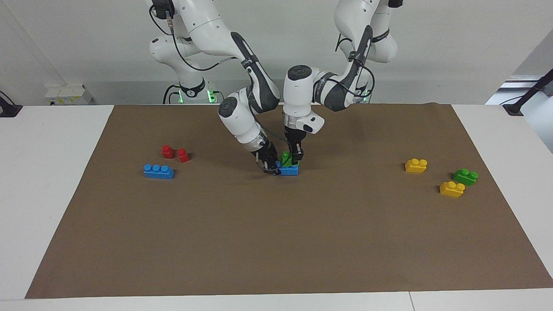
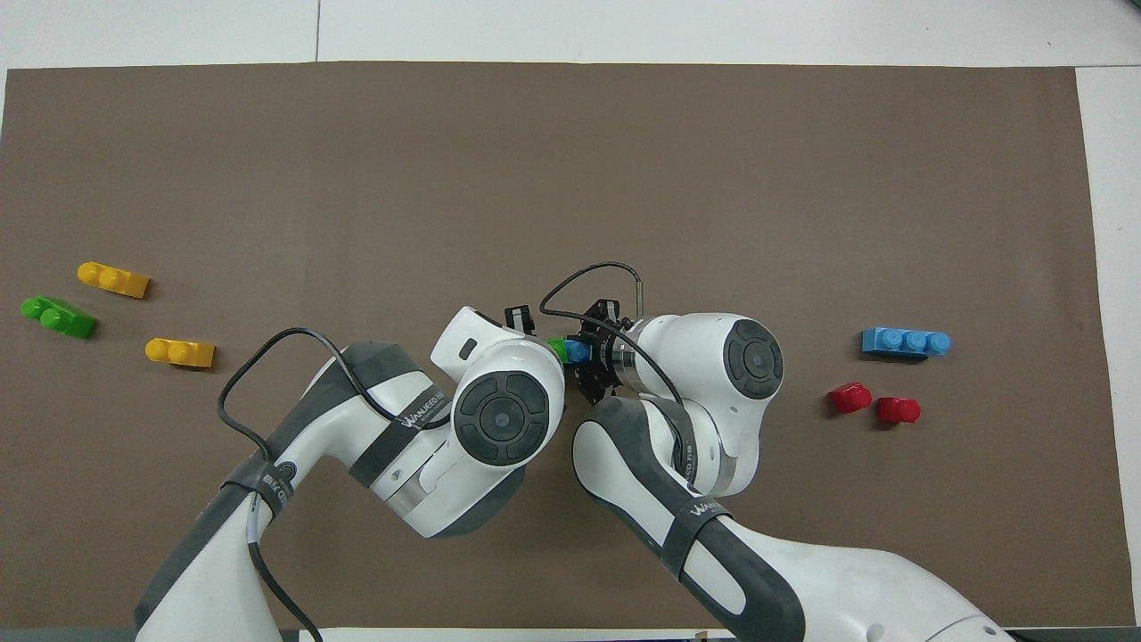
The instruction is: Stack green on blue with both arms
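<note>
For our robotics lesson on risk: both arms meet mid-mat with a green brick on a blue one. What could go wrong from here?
1. The green brick sits toward one end of the blue brick, partly hidden; if the studs are not seated, it may tip off on release.
2. The right gripper and left gripper crowd the same stack, so either may knock it when pulling away.
3. The blue brick could slide on the mat under pressing.

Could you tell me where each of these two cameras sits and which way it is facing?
Facing view: high across the table, looking toward the robots; both arms show from their bases down to the left gripper and right gripper.
Overhead view: above the robots' end, looking steeply down; the arms enter from the bottom.
Shared: green brick on blue brick, mid-mat.
</note>
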You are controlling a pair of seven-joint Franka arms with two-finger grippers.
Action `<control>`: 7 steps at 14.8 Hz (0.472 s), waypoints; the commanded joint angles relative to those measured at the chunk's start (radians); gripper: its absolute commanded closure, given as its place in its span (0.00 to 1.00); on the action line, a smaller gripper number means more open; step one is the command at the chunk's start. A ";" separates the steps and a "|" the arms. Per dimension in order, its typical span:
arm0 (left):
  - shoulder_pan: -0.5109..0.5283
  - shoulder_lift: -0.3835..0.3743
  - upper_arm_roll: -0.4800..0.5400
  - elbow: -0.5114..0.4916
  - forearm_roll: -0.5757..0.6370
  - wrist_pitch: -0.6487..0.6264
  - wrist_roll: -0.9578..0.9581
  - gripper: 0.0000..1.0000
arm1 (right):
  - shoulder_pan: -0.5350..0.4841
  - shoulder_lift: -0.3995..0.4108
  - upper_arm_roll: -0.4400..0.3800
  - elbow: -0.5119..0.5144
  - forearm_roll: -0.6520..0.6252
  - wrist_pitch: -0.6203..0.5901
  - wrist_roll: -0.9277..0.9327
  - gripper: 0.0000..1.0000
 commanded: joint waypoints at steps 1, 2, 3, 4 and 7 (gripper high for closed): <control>-0.025 0.065 0.019 -0.001 0.051 0.029 -0.037 1.00 | 0.001 0.012 0.003 -0.009 0.033 0.031 -0.035 1.00; -0.024 0.074 0.018 0.007 0.065 0.035 -0.054 1.00 | 0.001 0.012 0.003 -0.011 0.033 0.031 -0.035 1.00; -0.024 0.082 0.018 0.008 0.071 0.043 -0.057 1.00 | 0.001 0.011 0.003 -0.011 0.033 0.031 -0.035 1.00; -0.024 0.085 0.019 0.011 0.074 0.046 -0.059 1.00 | 0.000 0.012 0.003 -0.011 0.033 0.031 -0.035 1.00; -0.022 0.102 0.021 0.022 0.076 0.046 -0.060 1.00 | -0.002 0.012 0.001 -0.011 0.033 0.031 -0.035 1.00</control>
